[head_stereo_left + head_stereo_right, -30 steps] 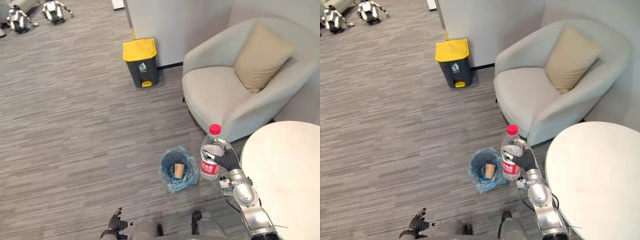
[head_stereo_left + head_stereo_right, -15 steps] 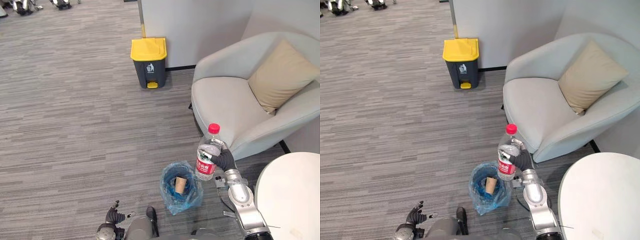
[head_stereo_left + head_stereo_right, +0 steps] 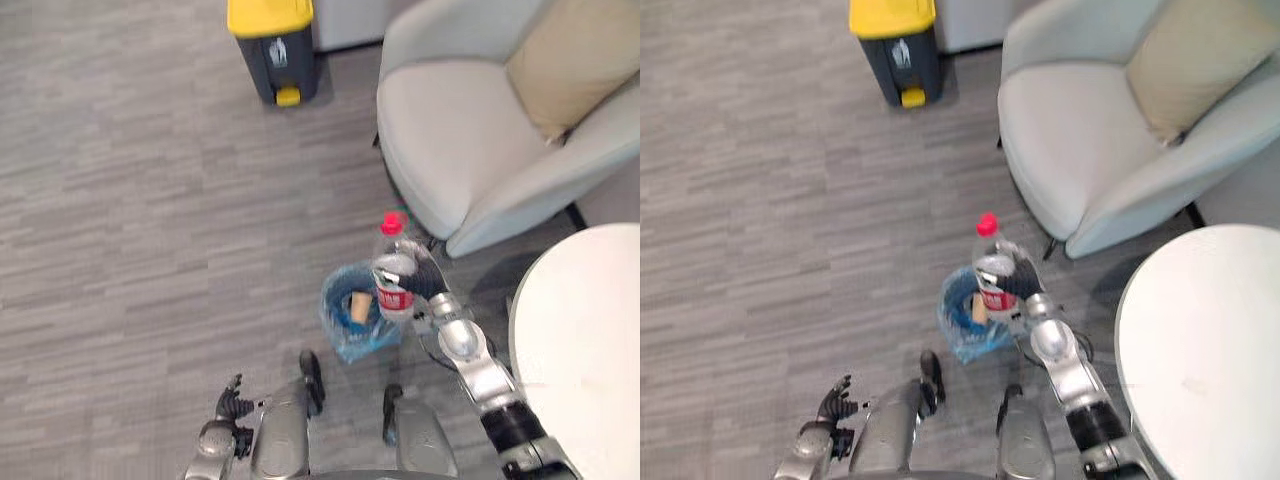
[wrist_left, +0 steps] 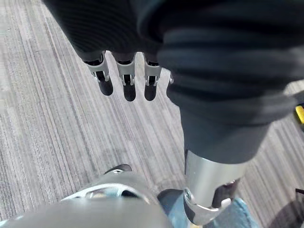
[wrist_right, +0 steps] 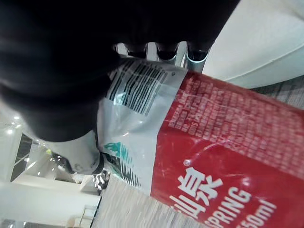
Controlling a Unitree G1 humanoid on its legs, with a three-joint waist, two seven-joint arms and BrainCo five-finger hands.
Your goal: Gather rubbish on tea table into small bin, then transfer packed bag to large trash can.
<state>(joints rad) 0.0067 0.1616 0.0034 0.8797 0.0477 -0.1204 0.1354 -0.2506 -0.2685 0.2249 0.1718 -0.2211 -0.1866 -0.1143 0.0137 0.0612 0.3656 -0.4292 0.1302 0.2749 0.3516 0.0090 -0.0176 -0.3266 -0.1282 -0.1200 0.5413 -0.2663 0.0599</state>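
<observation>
My right hand (image 3: 428, 283) is shut on a clear plastic bottle (image 3: 393, 272) with a red cap and red label, held upright just above the right rim of the small bin (image 3: 352, 322). The bin is lined with a blue bag and holds a brown paper cup (image 3: 359, 308). In the right wrist view the fingers (image 5: 156, 51) wrap the bottle's label (image 5: 199, 133). The left hand (image 3: 230, 405) hangs well above the floor at my left side, fingers (image 4: 124, 85) relaxed and holding nothing. The large dark trash can with a yellow lid (image 3: 270, 40) stands at the back by the wall.
A grey armchair (image 3: 470, 150) with a tan cushion (image 3: 570, 60) stands behind the small bin on the right. The round white tea table (image 3: 585, 350) fills the lower right. Grey carpet (image 3: 130, 220) stretches open to the left.
The camera has tilted down and the whole scene shifted. My right hand has carried the bottle leftward, from beside the bin to over its right rim.
</observation>
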